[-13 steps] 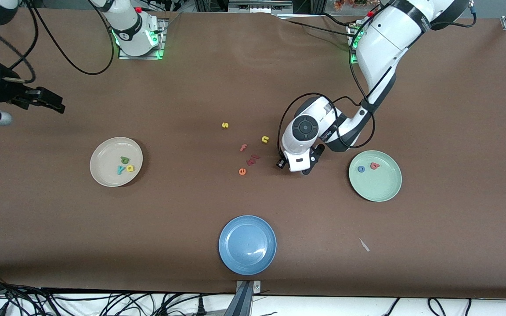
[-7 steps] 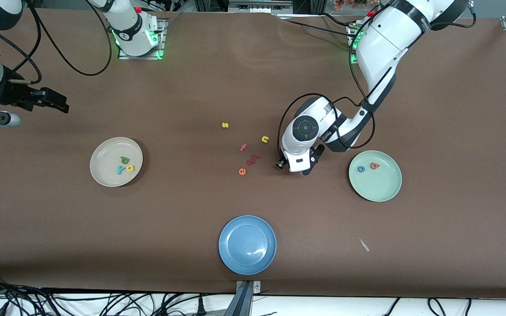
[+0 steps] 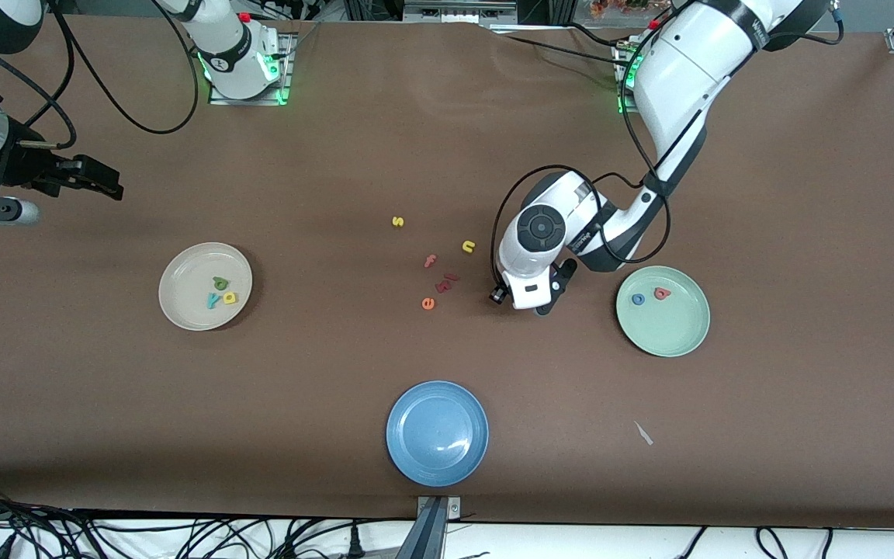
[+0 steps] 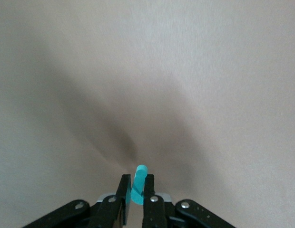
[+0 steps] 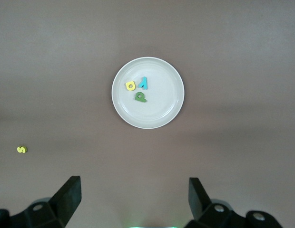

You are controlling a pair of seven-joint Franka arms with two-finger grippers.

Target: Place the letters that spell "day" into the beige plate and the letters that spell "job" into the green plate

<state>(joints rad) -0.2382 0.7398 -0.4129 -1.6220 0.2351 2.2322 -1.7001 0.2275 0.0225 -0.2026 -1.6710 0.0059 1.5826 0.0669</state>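
The teal j (image 4: 138, 189) is pinched upright between the closed fingers of the left gripper (image 3: 523, 298) over bare desk, the green plate (image 3: 676, 338) lying just beside toward that arm's end, while the right gripper (image 3: 98, 182), fingers spread, is parked.

We see two glossy white arms (image 3: 680, 70) with black joint bands, looped black cables (image 3: 571, 175), a round black wrist cap (image 3: 540, 227), black grippers, green-lit bases (image 3: 249, 74).
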